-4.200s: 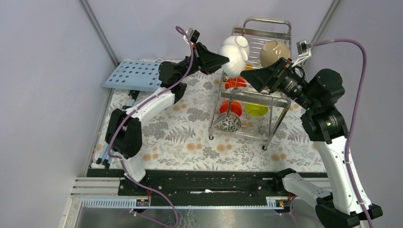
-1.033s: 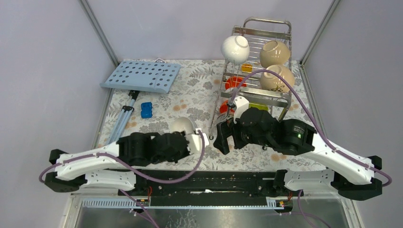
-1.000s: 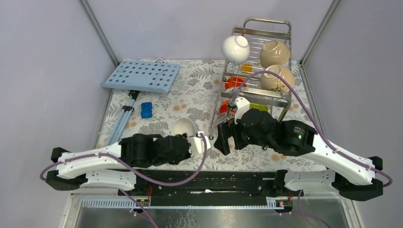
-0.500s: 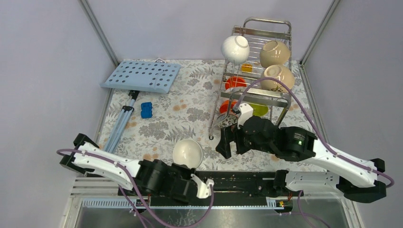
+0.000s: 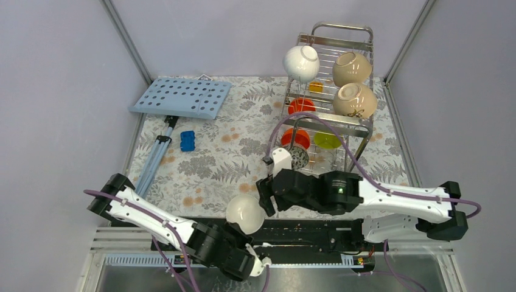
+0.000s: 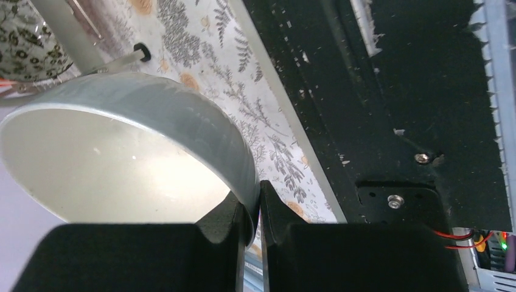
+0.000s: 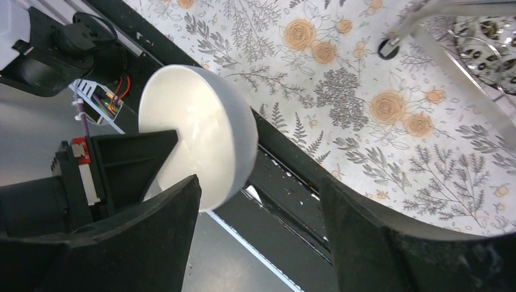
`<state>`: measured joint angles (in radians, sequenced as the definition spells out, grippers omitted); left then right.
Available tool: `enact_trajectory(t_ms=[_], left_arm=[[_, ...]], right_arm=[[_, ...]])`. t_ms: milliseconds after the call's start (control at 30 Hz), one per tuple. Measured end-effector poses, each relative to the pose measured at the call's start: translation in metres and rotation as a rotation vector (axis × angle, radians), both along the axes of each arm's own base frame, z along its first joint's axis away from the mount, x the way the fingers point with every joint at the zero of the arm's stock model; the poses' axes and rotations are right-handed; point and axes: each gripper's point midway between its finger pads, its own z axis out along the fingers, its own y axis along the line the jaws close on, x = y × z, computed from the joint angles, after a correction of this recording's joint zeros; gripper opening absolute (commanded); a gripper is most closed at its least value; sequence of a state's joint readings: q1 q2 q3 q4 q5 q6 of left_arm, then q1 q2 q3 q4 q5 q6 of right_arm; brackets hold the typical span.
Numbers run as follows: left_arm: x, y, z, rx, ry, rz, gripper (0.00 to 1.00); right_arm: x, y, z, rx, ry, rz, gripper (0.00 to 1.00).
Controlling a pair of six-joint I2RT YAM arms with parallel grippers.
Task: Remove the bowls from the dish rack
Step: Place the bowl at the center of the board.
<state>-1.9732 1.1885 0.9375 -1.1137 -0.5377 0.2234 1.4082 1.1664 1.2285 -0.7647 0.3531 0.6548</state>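
Well, the bench [image 5: 201, 164] with its flowered cloth runs away beyond both sets of fingers. On it the dish rack [image 5: 342, 27] stands upright, well beyond the right fingers [image 7: 179, 207] and farther again from the left fingers [image 6: 272, 210]. A light-blue perforated board [image 5: 182, 97] lies far off beyond the left fingers, with a folded stand [image 5: 155, 159] just beside it.

The left fingers are clenched on the rim of a white bowl [image 5: 243, 211], one inside the wall and one outside. They hold it roughly upright over the near edge of the bench. The right fingers are spread wide and released, with that bowl just ahead between them; whether they touch it I cannot tell.

Well beyond both, the rack holds another white bowl [image 5: 301, 61] and two cream bowls [image 5: 352, 67] up top. Lower down are two orange-red bowls [image 5: 300, 106], a lime-green bowl [image 5: 327, 140] and a speckled bowl [image 5: 299, 157]. A small blue block [image 5: 187, 141] lies on the cloth near the stand, and a yellow-orange clip [image 5: 315, 87] sits in the rack.
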Motion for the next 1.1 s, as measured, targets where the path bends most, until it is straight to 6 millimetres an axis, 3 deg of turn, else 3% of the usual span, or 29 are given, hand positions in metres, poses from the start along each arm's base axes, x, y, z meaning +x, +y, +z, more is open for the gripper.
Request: enact_trajectory(t_ms=[300,433,833,1100], left_arm=[[-0.015,-0.009,-0.010,0.009,0.031,-0.091,0.00],[-0.018,-0.011,-0.011,0.006,0.036,-0.106,0.00],[-0.025,-0.012,-0.012,0.008,0.053,-0.130,0.00],[-0.027,-0.011,-0.013,0.012,0.060,-0.134,0.00]], right_arm=[[-0.009,0.027,-0.039,-0.106,0.011,0.030,0.58],[-0.009,0.029,-0.045,-0.125,0.017,0.026,0.50],[-0.021,0.035,-0.064,-0.193,0.028,0.065,0.41],[-0.026,0.028,-0.073,-0.256,0.023,0.085,0.21]])
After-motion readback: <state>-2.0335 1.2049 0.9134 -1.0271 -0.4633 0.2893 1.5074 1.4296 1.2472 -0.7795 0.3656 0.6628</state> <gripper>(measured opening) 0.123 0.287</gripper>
